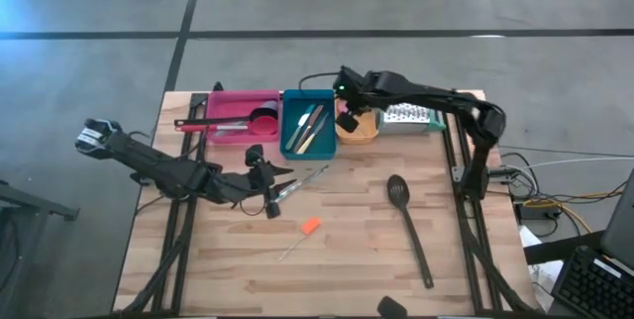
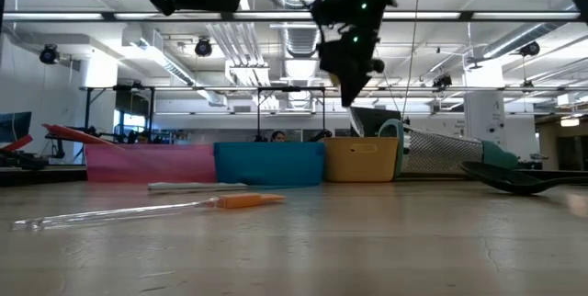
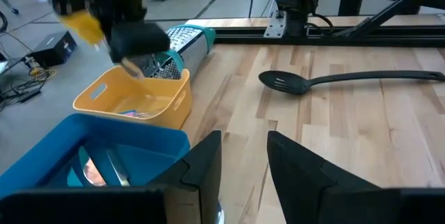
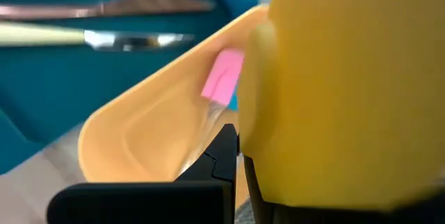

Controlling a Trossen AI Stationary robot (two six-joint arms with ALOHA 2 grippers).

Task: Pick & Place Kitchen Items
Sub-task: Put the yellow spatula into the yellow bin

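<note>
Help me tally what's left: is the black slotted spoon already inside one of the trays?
No. In the high view the black slotted spoon lies on the bare table, well apart from the trays.

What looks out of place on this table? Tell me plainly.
Three utensils lie loose on the wood, outside the trays: the black slotted spoon on the right, the orange-headed tool mid-table, and a thin metal utensil by the left claw. The grater lies on its side beside the orange tray. Nothing looks spilled or broken.
</note>
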